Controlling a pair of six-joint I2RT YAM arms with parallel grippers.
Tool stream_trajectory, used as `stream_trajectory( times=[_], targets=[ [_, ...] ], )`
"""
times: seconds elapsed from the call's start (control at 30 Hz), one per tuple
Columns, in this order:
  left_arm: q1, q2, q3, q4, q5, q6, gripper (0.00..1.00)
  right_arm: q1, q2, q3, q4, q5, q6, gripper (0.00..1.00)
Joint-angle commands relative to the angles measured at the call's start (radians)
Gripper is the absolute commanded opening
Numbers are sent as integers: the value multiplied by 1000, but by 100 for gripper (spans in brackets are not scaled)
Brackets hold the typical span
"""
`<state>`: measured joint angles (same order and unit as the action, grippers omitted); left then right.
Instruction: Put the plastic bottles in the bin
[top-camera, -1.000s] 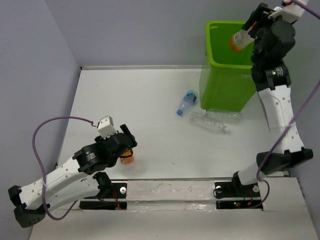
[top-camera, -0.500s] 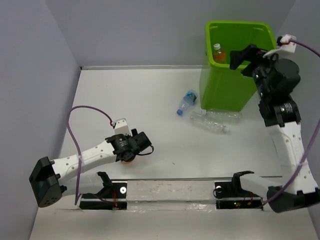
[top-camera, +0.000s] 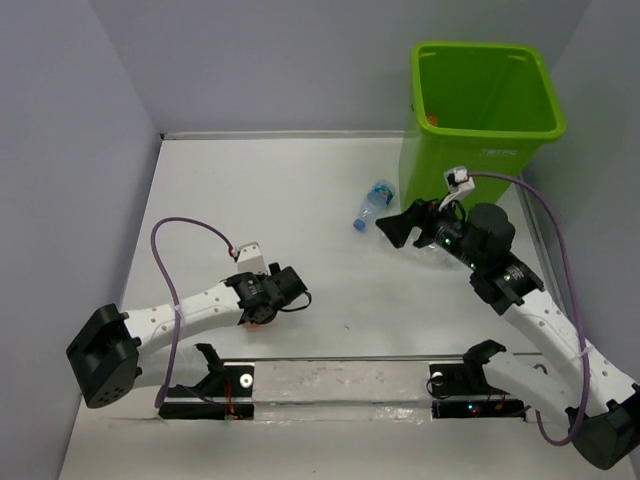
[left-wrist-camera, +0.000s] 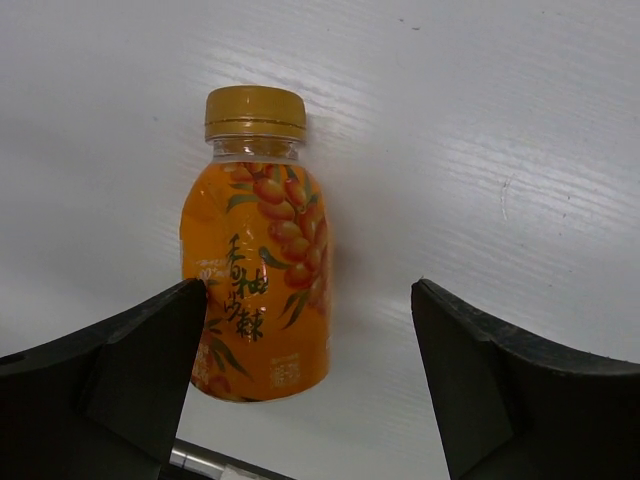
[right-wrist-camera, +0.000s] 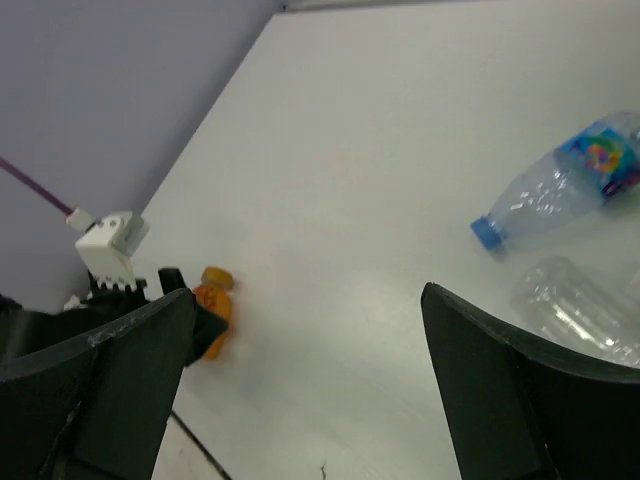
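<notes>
both pincers gape empty: left pincer (left-wrist-camera: 305, 305) straddles the lying orange bottle (left-wrist-camera: 258, 270) to clench it; right pincer (right-wrist-camera: 308, 300) aims toward clear bottles (right-wrist-camera: 565, 190) by the bin (top-camera: 445, 180).

Left arm (top-camera: 190, 310) and right arm (top-camera: 545, 325) are both showing white shell links joined by rounded black motor housings. A thin left purple cable (top-camera: 180, 220) is looping into a small white left wrist box (top-camera: 249, 254). A matching right purple cable (top-camera: 495, 177) is running into the white right wrist box (top-camera: 458, 179). Black base brackets are sitting at 6 o'clock of the top view, and a tiny green light (top-camera: 470, 407) is glowing by the right one. In both wrist views the jaws are appearing as matte black wedges at 8 and 4 o'clock.
</notes>
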<state>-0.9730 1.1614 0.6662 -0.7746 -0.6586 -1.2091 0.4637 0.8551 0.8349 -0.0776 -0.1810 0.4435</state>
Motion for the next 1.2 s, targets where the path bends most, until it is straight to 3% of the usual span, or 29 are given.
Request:
stream_trajectory(
  times=[0.0, 0.1, 0.33, 0.57, 0.67, 0.73, 0.9, 1.17],
  targets=[
    [8, -8, -36, 145, 23, 95, 93, 49, -103, -89, 32, 9, 20, 99],
    [17, 29, -63, 239, 54, 146, 84, 58, -145, -143, 36, -5, 57, 98],
    [19, 47, -79, 337, 77, 197, 42, 67, -133, -163, 10, -41, 83, 98],
    [19, -20, -85, 382, 59, 250, 16, 96, -47, -143, 36, -57, 84, 98],
    [17, -34, -56, 420, 137, 368, 4, 107, -24, -119, 42, -57, 81, 98],
    [11, -38, -24, 429, 233, 423, 1, 118, 15, -103, 45, -61, 84, 98],
    [-78, -109, 27, 535, 275, 528, 0, 231, 113, -63, 67, 11, 129, 100],
    [-131, -275, -56, 805, 450, 614, 0, 250, 240, -103, 154, 11, 302, 100]
  ],
)
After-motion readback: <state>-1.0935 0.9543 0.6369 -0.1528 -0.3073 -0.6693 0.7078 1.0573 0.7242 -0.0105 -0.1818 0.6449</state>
